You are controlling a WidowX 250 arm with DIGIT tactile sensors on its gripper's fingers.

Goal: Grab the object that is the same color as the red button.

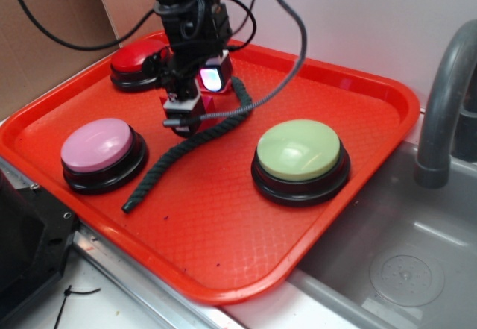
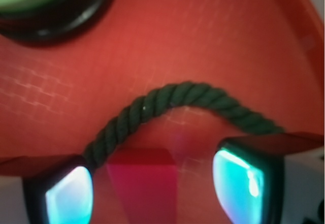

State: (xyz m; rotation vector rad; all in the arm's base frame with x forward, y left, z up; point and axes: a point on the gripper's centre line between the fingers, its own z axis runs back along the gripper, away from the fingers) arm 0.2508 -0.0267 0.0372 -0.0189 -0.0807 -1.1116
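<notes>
Between the parted jaws, the object point(image 2: 143, 181)

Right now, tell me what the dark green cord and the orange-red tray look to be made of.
Dark green cord: twisted fibre rope, matte; spiral strands show, though the exact fibre is unclear. Orange-red tray: likely moulded plastic, slightly glossy, with a fine grid-textured floor and a smooth raised rim.

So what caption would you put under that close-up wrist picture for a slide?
Open gripper straddling the small dark-red block on the red tray, green rope curving just beyond.
</notes>
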